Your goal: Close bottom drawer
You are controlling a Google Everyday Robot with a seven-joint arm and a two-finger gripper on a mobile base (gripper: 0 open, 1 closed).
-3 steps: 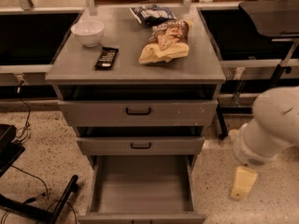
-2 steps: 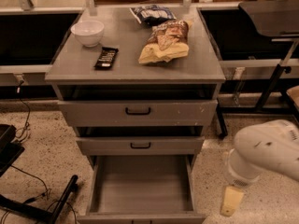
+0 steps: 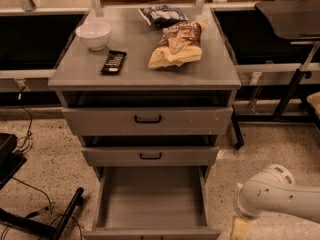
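Observation:
The bottom drawer [image 3: 152, 201] of the grey cabinet [image 3: 145, 69] stands pulled far out, showing its plain grey box inside; its front reaches the lower frame edge and its handle is cut off. The middle drawer [image 3: 150, 156] and top drawer [image 3: 148, 119] sit slightly out, each with a black bar handle. My white arm [image 3: 277, 196] comes in at the lower right, just right of the open drawer's front corner. Its cream-coloured gripper [image 3: 240, 230] points down at the frame's bottom edge and is mostly cut off.
On the cabinet top lie a white bowl [image 3: 93, 34], a black bar [image 3: 113, 62], a tan chip bag [image 3: 176, 45] and a dark bag [image 3: 162, 15]. Black stand legs and cables [image 3: 45, 219] lie on the floor at left. A black table leg [image 3: 287, 91] stands at right.
My arm has dropped lower and swung toward the drawer's front right corner; the gripper has sunk to the frame's bottom edge. The drawers have not moved.

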